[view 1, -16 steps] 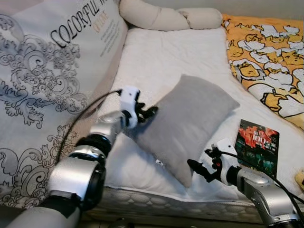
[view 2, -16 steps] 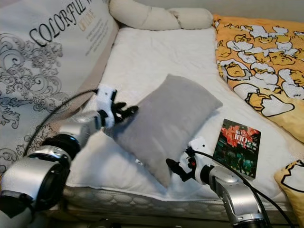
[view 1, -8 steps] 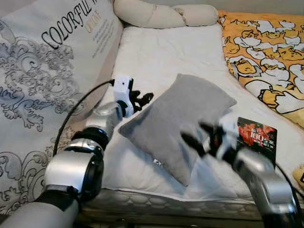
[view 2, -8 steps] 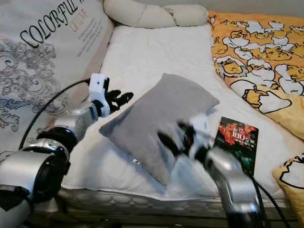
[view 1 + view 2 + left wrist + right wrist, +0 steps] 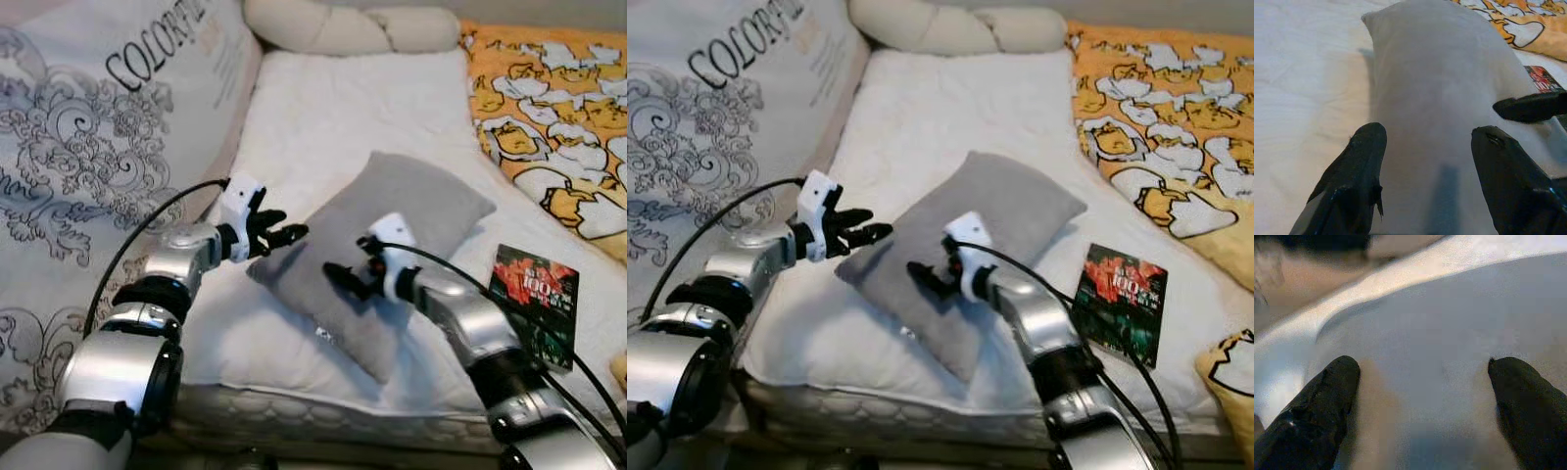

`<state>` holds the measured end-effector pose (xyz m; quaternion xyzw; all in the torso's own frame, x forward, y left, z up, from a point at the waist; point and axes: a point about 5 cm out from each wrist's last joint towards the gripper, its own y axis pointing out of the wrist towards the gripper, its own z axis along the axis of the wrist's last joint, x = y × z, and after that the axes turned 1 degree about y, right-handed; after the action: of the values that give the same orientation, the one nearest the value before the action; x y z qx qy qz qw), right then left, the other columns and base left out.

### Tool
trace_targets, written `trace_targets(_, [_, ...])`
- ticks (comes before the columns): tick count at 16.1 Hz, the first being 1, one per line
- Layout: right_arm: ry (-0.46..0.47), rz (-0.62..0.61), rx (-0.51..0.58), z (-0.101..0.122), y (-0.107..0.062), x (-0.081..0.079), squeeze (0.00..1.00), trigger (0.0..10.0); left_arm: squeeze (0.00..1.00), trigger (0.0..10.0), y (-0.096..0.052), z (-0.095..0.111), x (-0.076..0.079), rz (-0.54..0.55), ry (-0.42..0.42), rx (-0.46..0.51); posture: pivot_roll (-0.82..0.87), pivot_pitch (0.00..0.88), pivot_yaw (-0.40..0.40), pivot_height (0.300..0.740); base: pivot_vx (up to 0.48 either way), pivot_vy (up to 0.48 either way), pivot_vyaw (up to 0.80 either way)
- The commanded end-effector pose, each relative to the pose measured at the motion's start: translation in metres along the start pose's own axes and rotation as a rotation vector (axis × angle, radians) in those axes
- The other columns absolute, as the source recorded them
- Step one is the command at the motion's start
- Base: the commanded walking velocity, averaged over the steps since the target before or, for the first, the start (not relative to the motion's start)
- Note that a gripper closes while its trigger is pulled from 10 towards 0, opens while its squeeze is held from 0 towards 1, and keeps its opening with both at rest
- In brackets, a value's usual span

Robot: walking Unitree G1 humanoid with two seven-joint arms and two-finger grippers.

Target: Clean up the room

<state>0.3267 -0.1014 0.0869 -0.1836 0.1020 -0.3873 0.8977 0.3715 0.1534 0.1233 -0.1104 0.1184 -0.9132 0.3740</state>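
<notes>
A grey pillow (image 5: 431, 201) lies slantwise on the white mattress (image 5: 333, 108). My left gripper (image 5: 287, 235) is at the pillow's left edge, open, and its black fingers (image 5: 1364, 161) straddle the grey fabric (image 5: 1435, 83) in the left wrist view. My right gripper (image 5: 340, 279) hovers over the pillow's lower middle, pointing left towards the other gripper. It is open too, with its fingertips (image 5: 1327, 391) spread over the pillow surface (image 5: 1440, 347). Neither gripper holds anything.
A book with a red and green cover (image 5: 534, 299) lies on the mattress right of the pillow. A yellow duck-print blanket (image 5: 558, 108) covers the right side. A large printed cushion (image 5: 98, 147) leans at the left, and a long beige bolster (image 5: 343, 27) lies at the head.
My right arm has swung from the bed's front edge up and left onto the pillow. The left gripper stays at the pillow's left edge. The camera has shifted a little.
</notes>
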Motion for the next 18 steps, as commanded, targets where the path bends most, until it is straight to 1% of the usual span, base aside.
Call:
trace_targets(1, [-0.013, -0.006, -0.066, -0.013, 0.001, 0.000, 0.00, 10.0, 0.00, 10.0, -0.002, 0.003, -0.004, 0.024, 0.010, 0.000, -0.08, 0.005, 0.022, 0.740, 0.000, 0.000, 0.00])
trace_targets(2, [-0.019, -0.004, -0.105, -0.021, 0.000, 0.000, 0.00, 10.0, 0.00, 10.0, -0.003, 0.004, -0.005, 0.043, 0.005, 0.004, -0.08, 0.003, 0.020, 0.740, 0.000, 0.000, 0.00])
trace_targets(4, [-0.008, -0.003, -0.134, -0.028, -0.004, 0.002, 0.00, 10.0, 0.00, 10.0, -0.003, 0.005, -0.006, 0.054, -0.002, 0.014, -0.08, 0.002, 0.023, 0.740, 0.000, 0.000, 0.00])
trace_targets(5, [0.011, -0.008, -0.181, -0.043, -0.013, 0.006, 0.00, 10.0, 0.00, 10.0, -0.002, 0.008, -0.006, 0.065, -0.017, 0.032, -0.09, 0.001, 0.033, 0.740, 0.000, 0.000, 0.00])
trace_targets(6, [0.021, -0.009, -0.204, -0.051, -0.019, 0.007, 0.00, 10.0, 0.00, 10.0, -0.001, 0.010, -0.006, 0.073, -0.025, 0.038, -0.09, 0.001, 0.034, 0.740, 0.000, 0.000, 0.00])
trace_targets(7, [0.043, -0.010, -0.223, -0.064, -0.034, 0.010, 0.00, 10.0, 0.00, 10.0, 0.004, 0.013, -0.003, 0.074, -0.040, 0.042, -0.10, 0.004, 0.049, 0.740, 0.000, 0.000, 0.00])
trace_targets(8, [0.060, -0.006, -0.221, -0.071, -0.045, 0.011, 0.00, 10.0, 0.00, 10.0, 0.009, 0.016, 0.001, 0.067, -0.042, 0.042, -0.11, 0.007, 0.056, 0.740, 0.000, 0.000, 0.00])
trace_targets(9, [0.060, -0.006, -0.221, -0.071, -0.045, 0.011, 0.00, 10.0, 0.00, 10.0, 0.009, 0.016, 0.001, 0.067, -0.042, 0.042, -0.11, 0.007, 0.056, 0.740, 0.000, 0.000, 0.00])
trace_targets(10, [0.068, -0.003, -0.218, -0.073, -0.050, 0.010, 0.00, 10.0, 0.00, 10.0, 0.012, 0.017, 0.003, 0.063, -0.037, 0.041, -0.11, 0.009, 0.059, 0.740, 0.000, 0.000, 0.00])
trace_targets(11, [0.075, 0.003, -0.209, -0.076, -0.057, 0.010, 0.00, 10.0, 0.00, 10.0, 0.017, 0.019, 0.007, 0.054, -0.031, 0.043, -0.12, 0.012, 0.066, 0.740, 0.000, 0.000, 0.00])
trace_targets(12, [0.077, 0.012, -0.192, -0.080, -0.070, 0.008, 0.00, 10.0, 0.00, 10.0, 0.027, 0.019, 0.017, 0.029, -0.024, 0.029, -0.13, 0.014, 0.072, 0.740, 0.000, 0.000, 0.00])
trace_targets(13, [0.080, 0.014, -0.186, -0.081, -0.074, 0.007, 0.00, 10.0, 0.00, 10.0, 0.030, 0.018, 0.021, 0.019, -0.018, 0.018, -0.13, 0.015, 0.075, 0.740, 0.000, 0.000, 0.00])
trace_targets(14, [0.081, 0.012, -0.177, -0.081, -0.078, 0.007, 0.00, 10.0, 0.00, 10.0, 0.034, 0.014, 0.025, 0.013, -0.009, 0.002, -0.13, 0.016, 0.079, 0.740, 0.000, 0.000, 0.00])
trace_targets(15, [0.084, 0.006, -0.164, -0.080, -0.084, 0.007, 0.00, 10.0, 0.00, 10.0, 0.040, 0.003, 0.034, 0.009, 0.001, -0.037, -0.14, 0.016, 0.081, 0.740, 0.000, 0.000, 0.00])
trace_targets(16, [0.089, 0.007, -0.159, -0.080, -0.086, 0.007, 0.00, 10.0, 0.00, 10.0, 0.042, -0.002, 0.036, 0.015, 0.005, -0.049, -0.14, 0.016, 0.081, 0.740, 0.000, 0.000, 0.00])
trace_targets(18, [0.096, 0.012, -0.159, -0.081, -0.089, 0.005, 0.00, 10.0, 0.00, 10.0, 0.043, -0.007, 0.036, 0.078, 0.003, -0.047, -0.15, 0.021, 0.088, 0.740, 0.000, 0.000, 0.00])
